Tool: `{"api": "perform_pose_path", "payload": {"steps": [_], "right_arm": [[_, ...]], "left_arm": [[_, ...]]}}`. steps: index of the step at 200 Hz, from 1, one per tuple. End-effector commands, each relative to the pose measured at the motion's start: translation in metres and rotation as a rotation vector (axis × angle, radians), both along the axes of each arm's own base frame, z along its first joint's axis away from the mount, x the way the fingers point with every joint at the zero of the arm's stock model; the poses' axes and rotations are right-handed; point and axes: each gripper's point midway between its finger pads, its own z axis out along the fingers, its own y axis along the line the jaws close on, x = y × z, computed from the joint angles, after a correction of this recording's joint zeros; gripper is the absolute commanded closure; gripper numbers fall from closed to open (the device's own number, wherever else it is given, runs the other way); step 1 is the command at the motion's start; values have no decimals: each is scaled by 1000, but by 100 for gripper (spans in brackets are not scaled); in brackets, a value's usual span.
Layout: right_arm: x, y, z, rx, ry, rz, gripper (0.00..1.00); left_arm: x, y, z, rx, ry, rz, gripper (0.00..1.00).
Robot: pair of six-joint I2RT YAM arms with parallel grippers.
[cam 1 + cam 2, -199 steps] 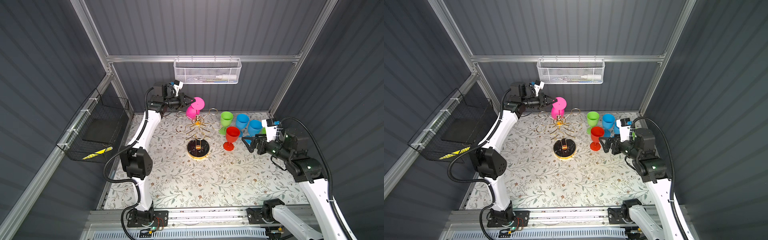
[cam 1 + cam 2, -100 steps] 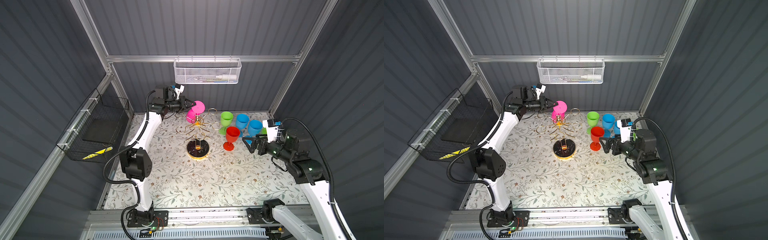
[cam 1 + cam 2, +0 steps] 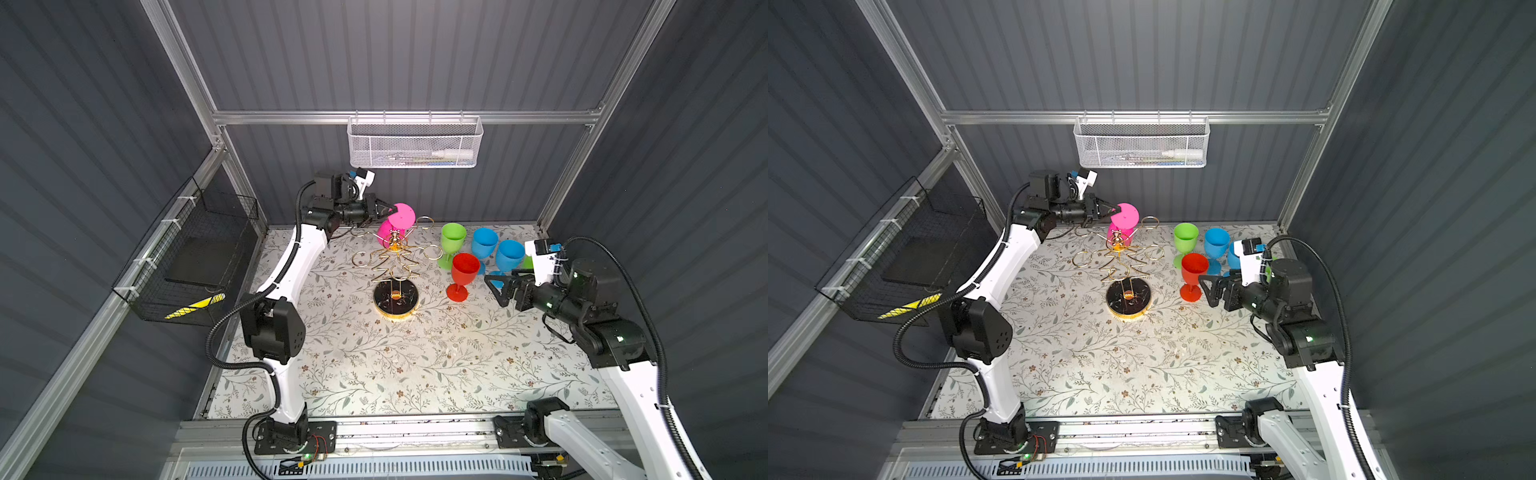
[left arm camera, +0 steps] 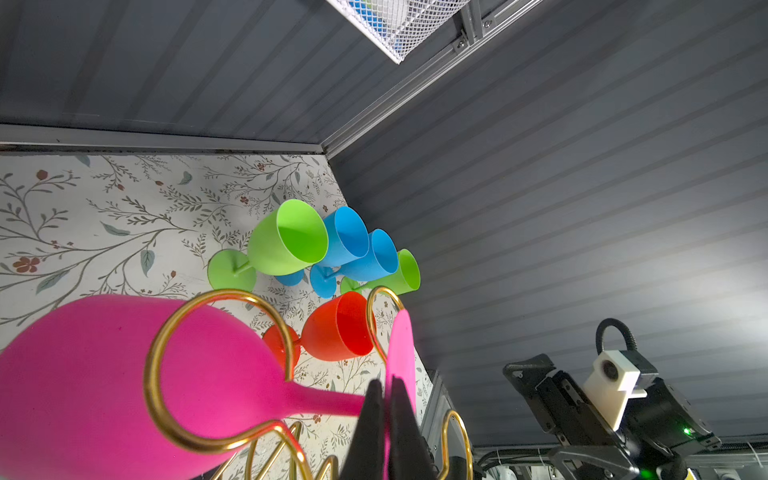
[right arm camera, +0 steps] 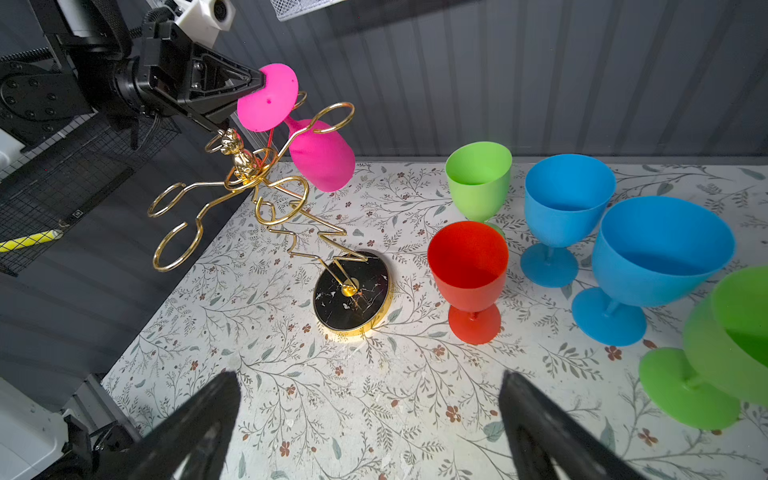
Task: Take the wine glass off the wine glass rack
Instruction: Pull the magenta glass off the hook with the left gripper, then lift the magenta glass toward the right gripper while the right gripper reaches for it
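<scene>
One pink glass point(image 5: 322, 160) hangs on the rack point(image 5: 353, 291), above the far side of the table point(image 3: 374, 365), about mid-width. We see it upside down: foot up, bowl down, long axis tilted off vertical, stem passing through a gold loop point(image 4: 151, 374). It's matte opaque pink, with a flat round foot that has a small dot at its middle. Left gripper point(image 3: 388, 209) is pinched tight on the foot's edge; the left wrist view shows both fingers point(image 4: 368, 428) flat against the disc. Right gripper point(image 3: 496, 289) is spread wide, holding nothing, high over the table just right of the red glass point(image 3: 464, 268). Red, two green and two blue glasses stand upright right of the rack.
</scene>
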Motion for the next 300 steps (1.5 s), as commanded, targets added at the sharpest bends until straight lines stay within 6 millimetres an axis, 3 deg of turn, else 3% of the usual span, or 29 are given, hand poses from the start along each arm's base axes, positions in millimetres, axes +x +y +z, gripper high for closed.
{"api": "perform_pose_path", "payload": {"steps": [1, 96, 159, 236, 300], "right_arm": [[-2, -2, -2, -9, -3, -8, 1], [-2, -3, -1, -17, -10, -15, 1], [-2, -5, 1, -26, -19, -22, 1], [-1, -7, 9, -31, -43, -30, 1], [3, -6, 31, -29, -104, -25, 1]], "left_arm": [[-5, -6, 21, -34, -52, -38, 100], [12, -15, 38, -131, -76, -50, 100], [15, -16, 66, -183, -138, -56, 100], [-6, 7, 126, -271, -237, -54, 100], [-49, 29, 185, -377, -324, -89, 100]]}}
